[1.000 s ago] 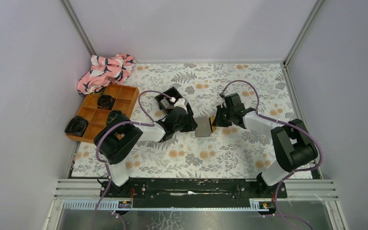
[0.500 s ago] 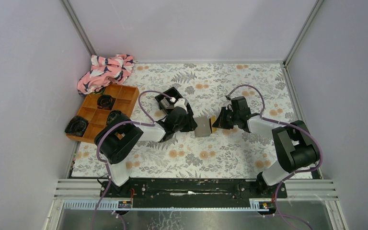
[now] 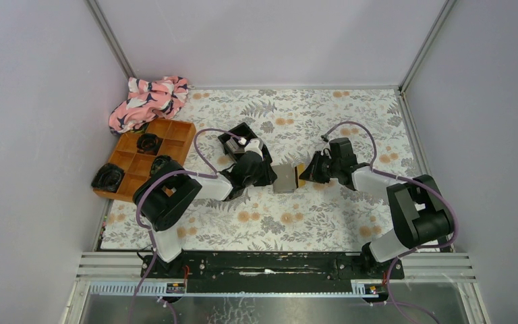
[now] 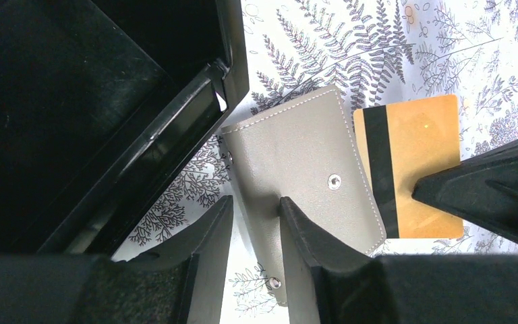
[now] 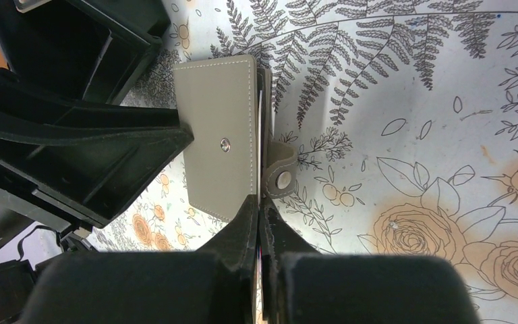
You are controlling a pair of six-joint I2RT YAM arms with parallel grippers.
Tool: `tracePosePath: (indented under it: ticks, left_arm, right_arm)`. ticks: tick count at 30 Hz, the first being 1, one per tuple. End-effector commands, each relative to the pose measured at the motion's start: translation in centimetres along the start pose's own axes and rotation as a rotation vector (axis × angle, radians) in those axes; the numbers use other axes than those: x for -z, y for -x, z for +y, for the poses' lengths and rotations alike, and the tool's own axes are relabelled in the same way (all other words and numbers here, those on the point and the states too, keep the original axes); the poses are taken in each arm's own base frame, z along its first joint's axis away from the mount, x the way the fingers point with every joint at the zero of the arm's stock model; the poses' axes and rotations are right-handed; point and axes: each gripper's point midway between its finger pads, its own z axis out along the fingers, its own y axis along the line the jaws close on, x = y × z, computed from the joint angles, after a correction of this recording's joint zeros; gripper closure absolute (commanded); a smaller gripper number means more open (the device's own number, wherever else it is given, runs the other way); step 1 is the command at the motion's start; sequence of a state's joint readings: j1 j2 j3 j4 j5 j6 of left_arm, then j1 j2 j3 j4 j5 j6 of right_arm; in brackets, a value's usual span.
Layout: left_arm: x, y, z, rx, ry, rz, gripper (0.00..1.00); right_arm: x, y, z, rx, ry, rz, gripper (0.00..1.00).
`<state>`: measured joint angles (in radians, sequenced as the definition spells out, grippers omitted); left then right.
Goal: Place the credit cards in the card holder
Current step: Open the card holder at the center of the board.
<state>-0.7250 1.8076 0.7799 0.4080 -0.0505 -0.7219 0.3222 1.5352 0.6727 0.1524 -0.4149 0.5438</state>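
The right gripper (image 5: 260,202) is closed flat on one gold card (image 4: 421,169), which is held at its right part. The left long edge of the card is placed at the right edge of the grey holder (image 4: 303,169), and it seems to be tucked just under it. The long axes of both are directed from near to far, so the opening is to be found to the left of these fingers. The left gripper (image 4: 255,209) is set half-closed astride the middle of the left edge of the holder (whether it is really pinched cannot be told). The holder is laid mid-mat (image 3: 324,115), just right of the black tray (image 4: 74,101). Counted: one card, one holder.
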Motion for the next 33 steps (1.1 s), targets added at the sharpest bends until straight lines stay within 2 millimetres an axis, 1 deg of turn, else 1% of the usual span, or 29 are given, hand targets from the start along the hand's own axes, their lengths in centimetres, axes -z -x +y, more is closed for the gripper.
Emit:
tracePosePath:
  ticks: [1, 5, 14, 33]
  left_arm:
    - [-0.2, -2.2, 2.3, -0.011, 0.07, 0.047, 0.61]
    - [-0.2, -2.3, 2.2, -0.005, 0.069, 0.051, 0.62]
    - [-0.2, -2.3, 2.1, -0.002, 0.063, 0.054, 0.62]
    - [-0.2, -2.7, 2.2, 0.004, 0.064, 0.062, 0.63]
  right_arm:
    - [0.9, 1.3, 1.6, 0.02, 0.07, -0.044, 1.0]
    - [0.7, 1.2, 1.6, 0.014, 0.076, -0.038, 1.0]
    - [0.0, 0.4, 0.9, -0.001, 0.078, -0.022, 1.0]
    - [-0.7, -0.3, 0.6, -0.017, 0.097, -0.006, 1.0]
